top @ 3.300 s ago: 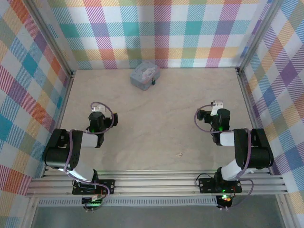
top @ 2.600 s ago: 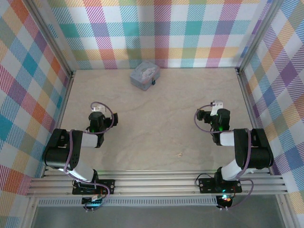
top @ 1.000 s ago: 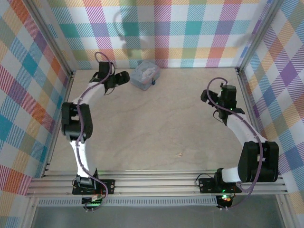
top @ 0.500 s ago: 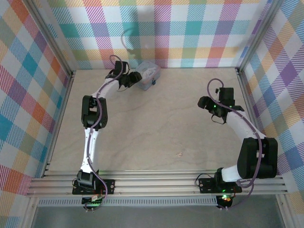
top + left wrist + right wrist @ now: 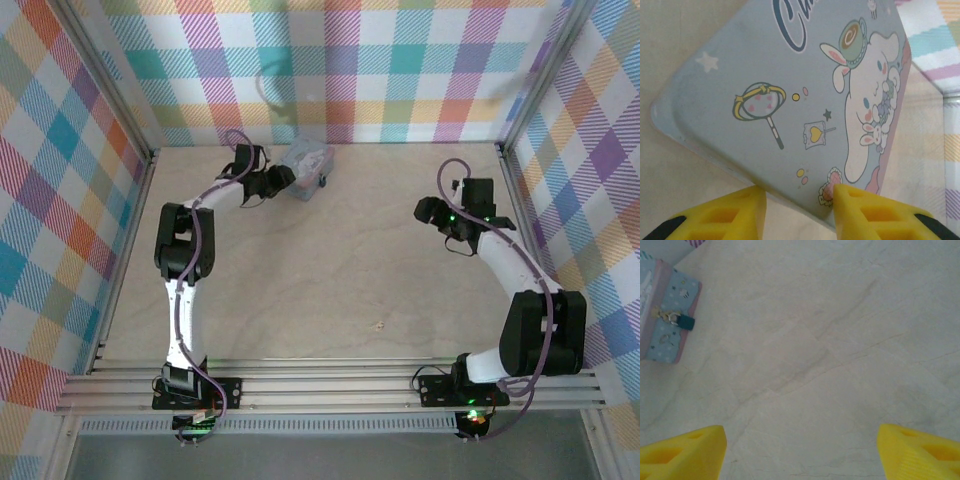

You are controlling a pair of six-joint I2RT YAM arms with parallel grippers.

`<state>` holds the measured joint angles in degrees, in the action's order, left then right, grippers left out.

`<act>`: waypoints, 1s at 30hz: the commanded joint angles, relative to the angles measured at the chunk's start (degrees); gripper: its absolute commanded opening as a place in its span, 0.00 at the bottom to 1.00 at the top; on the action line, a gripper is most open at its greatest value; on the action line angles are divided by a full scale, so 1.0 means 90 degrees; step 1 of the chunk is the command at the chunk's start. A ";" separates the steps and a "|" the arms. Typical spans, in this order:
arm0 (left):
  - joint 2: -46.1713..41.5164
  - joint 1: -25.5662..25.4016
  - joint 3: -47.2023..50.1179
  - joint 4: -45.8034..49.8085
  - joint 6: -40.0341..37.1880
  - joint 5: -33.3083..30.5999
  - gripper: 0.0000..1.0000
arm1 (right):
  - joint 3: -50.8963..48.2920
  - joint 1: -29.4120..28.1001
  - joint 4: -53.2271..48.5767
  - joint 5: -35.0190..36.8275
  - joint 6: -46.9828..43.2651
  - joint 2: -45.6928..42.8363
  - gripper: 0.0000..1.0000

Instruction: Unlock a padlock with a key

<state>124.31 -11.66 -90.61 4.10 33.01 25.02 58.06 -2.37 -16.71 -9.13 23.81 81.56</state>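
The padlock [image 5: 685,321], small and dark, hangs on the side face of the pale blue box [image 5: 662,335], its pale metal part touching the box's clasp. The box sits at the far edge of the table [image 5: 830,365], close to the checked back wall. Its lid with the cartoon rabbit is down, so its contents cannot be seen.

The left gripper [image 5: 800,215] is at the box's near-left edge, with its yellow fingers partly apart and the lid's rim running between them. I cannot tell whether they actually pinch the box. The right gripper [image 5: 800,455] is spread wide over bare table with nothing between its fingers, well apart from the box.

About three seconds ago both arms were folded near their bases. A second ago the left gripper was just left of the box, and now it is at the box.
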 commanded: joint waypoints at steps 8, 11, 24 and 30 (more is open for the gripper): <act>-0.1975 0.0146 0.2396 0.0961 -0.0891 -0.0260 0.38 | 0.1262 -0.0964 -0.0632 -0.0214 -0.0338 0.1129 0.79; -0.2592 0.0534 0.3166 0.0945 -0.0832 -0.0289 0.38 | 0.1693 -0.1253 -0.0918 -0.0366 -0.0488 0.1621 0.79; -0.3409 0.1686 0.4084 0.0031 0.0182 0.0463 0.51 | 0.5791 -0.2353 -0.1670 -0.0415 -0.1075 0.4860 0.83; -0.3135 0.1547 0.4000 -0.0457 0.0704 0.0801 0.51 | 0.9303 -0.2361 -0.2341 -0.0810 -0.0752 0.7174 0.83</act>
<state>94.63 3.14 -54.19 3.36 36.03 28.91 132.09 -23.97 -32.34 -13.85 16.19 140.00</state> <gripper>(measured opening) 0.510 0.830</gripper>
